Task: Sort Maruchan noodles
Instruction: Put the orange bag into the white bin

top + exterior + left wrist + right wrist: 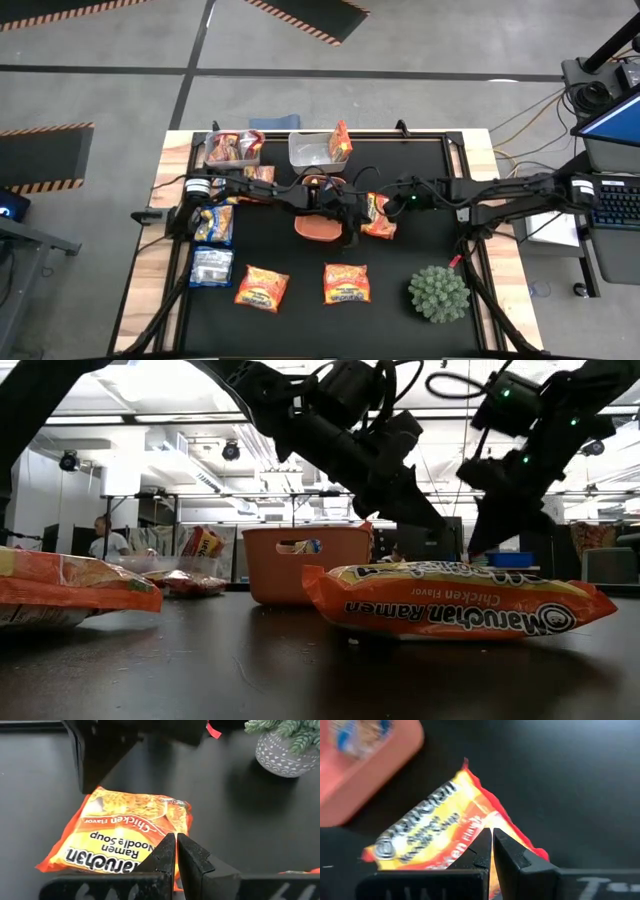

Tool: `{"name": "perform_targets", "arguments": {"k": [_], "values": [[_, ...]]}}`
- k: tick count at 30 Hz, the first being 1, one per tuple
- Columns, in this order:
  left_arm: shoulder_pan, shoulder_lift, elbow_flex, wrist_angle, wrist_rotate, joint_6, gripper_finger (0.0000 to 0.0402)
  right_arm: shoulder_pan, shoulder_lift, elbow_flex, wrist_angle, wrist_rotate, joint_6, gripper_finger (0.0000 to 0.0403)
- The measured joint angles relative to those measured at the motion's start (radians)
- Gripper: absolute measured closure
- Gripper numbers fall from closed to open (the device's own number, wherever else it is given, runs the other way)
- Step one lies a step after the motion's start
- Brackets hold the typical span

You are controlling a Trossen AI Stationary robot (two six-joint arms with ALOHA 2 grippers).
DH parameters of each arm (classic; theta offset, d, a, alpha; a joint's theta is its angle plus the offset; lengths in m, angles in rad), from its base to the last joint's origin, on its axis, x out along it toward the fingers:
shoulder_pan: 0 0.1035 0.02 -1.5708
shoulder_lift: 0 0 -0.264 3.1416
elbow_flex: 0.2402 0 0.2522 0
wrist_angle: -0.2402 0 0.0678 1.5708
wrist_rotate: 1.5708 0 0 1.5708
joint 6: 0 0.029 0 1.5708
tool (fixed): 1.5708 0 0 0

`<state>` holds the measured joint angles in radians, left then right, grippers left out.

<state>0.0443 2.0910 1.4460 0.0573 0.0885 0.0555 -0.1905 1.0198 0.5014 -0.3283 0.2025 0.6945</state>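
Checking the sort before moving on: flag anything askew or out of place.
One orange packet stands on edge, leaning on the rim of the clear bin instead of lying inside. Nothing looks spilled or torn.

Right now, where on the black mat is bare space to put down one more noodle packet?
Free: the mat between the front orange packet and the plant ball, and the right rear corner behind the right arm. Crowded: the left edge with its blue packets, and the middle around the orange tray, where both arms meet.
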Motion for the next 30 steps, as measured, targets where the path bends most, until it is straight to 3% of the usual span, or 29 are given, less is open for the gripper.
{"name": "perform_targets", "arguments": {"k": [12,21,30], "values": [[-0.005,-0.002,0.000,-0.033,0.000,0.038,0.0402,0.000,0.125,0.003,-0.052,-0.019,0.076,0.0394],[-0.009,-0.003,0.000,-0.063,0.001,0.048,0.0401,0.035,0.062,0.004,-0.098,-0.195,0.218,0.0394],[-0.026,-0.003,0.000,-0.093,0.001,0.094,0.0401,0.085,-0.012,0.031,-0.169,-0.198,0.252,0.0394]]}}
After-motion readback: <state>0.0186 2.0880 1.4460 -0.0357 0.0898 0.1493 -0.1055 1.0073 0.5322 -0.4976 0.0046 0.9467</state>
